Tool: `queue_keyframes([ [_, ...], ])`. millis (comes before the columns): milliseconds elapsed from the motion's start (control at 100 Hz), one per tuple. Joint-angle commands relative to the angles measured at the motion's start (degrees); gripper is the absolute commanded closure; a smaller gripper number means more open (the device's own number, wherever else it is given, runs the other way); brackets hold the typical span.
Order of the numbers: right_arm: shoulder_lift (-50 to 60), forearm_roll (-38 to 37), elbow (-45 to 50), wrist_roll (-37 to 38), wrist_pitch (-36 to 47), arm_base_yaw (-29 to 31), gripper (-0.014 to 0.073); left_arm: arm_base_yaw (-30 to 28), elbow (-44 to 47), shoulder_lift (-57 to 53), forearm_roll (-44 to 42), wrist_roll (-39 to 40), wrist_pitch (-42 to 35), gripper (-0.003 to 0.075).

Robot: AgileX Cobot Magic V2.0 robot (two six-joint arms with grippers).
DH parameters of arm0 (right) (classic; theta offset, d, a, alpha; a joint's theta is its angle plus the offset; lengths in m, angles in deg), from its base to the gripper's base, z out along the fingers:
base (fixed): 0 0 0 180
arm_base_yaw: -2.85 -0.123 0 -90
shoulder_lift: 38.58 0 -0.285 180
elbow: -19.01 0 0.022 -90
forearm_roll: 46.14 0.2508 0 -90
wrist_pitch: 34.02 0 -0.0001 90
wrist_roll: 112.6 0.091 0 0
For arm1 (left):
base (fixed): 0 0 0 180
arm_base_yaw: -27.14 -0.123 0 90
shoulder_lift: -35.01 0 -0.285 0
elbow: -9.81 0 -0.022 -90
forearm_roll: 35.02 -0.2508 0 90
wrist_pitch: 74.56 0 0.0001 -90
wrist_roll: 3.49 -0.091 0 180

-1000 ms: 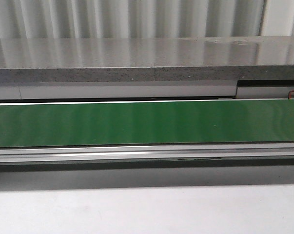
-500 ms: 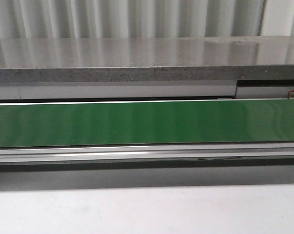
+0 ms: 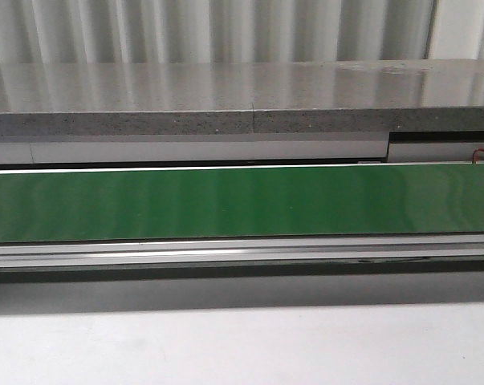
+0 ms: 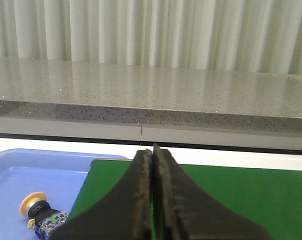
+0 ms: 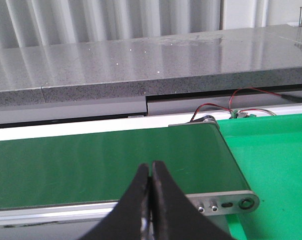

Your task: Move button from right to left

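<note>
A long flat dark green conveyor belt (image 3: 242,203) runs straight across the front view, set in a silver metal frame (image 3: 242,251), with a speckled grey stone counter (image 3: 225,96) behind it and pale ribbed wall panelling (image 3: 225,30) above that; neither arm shows in this view. In the left wrist view, the left gripper (image 4: 152,152) has its 2 black fingers pressed together with nothing between them, poised above the belt's end. Just beside that end sits a shallow light blue plastic tray (image 4: 20,167), and in it lies the small push-button with a round yellow-orange cap, black collar and boxy translucent contact block (image 4: 40,215), tipped on its side. In the right wrist view, the right gripper (image 5: 151,170) is likewise closed and empty, over the belt's other end, near thin red wires (image 5: 231,105) and a bright green flat surface (image 5: 276,165).
</note>
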Motion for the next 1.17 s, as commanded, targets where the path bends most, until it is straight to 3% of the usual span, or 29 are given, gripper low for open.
queue_keyframes([
  [0,0.9,-0.4,-0.8,0.2,6.5,-0.1,0.0661,0.4,1.5,-1.9,0.4,0.5,-4.7,0.074],
  [1160,0.9,-0.3,-0.8,0.2,7.5,-0.1,0.0661,0.4,1.5,-1.9,0.4,0.5,-4.7,0.074],
])
